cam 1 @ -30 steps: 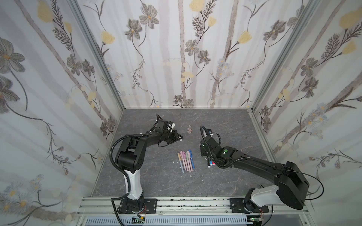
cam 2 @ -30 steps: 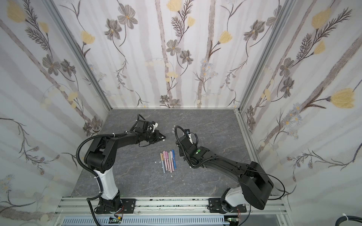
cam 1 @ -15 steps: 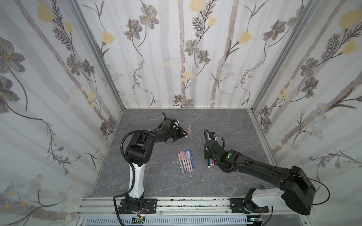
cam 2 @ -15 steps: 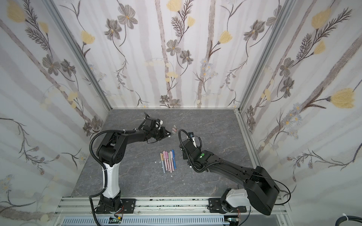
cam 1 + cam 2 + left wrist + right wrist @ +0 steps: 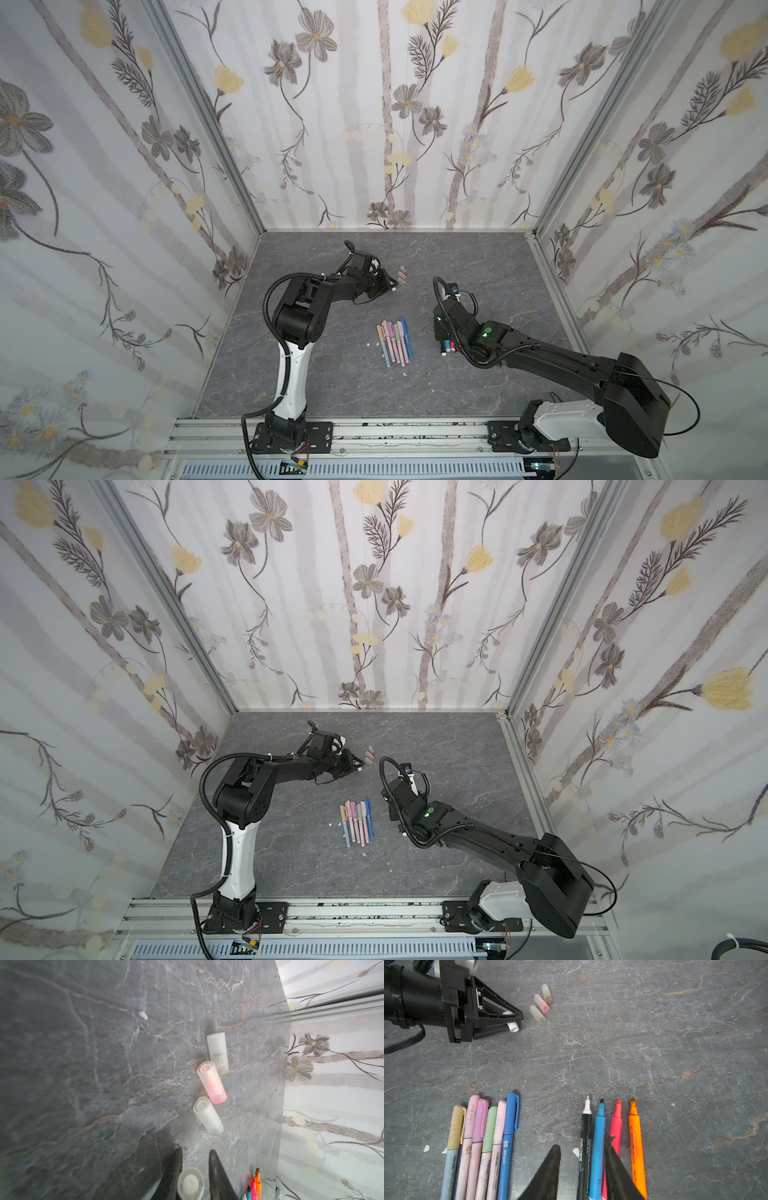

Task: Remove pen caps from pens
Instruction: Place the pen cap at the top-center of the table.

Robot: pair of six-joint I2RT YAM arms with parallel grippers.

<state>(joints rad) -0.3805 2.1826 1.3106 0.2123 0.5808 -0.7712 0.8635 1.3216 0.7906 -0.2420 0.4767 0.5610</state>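
Item: pen caps, small hollow plastic tubes, judged very light, rigid, smooth-walled and apt to roll or squirt out of a pinch. Three loose caps point(image 5: 541, 1002) lie close together on the grey worktop point(image 5: 675, 1043). A fourth, the white cap point(image 5: 513, 1027), sits between the fingers of the left gripper point(image 5: 518, 1020), just beside that group. Those fingers have slackened and no longer pinch it. The uncapped pens point(image 5: 616, 1126), four in number, lie side by side with bare tips. The right gripper point(image 5: 581, 1144) hangs over them, fingers apart, holding nothing. The capped pens point(image 5: 483, 1136), six slim stiff barrels with clipped caps, lie in a touching row beside them. Best hold, by estimate: one gripper across the barrel, the other across the cap at mid-length, clear of the clip, pulling straight along the axis.
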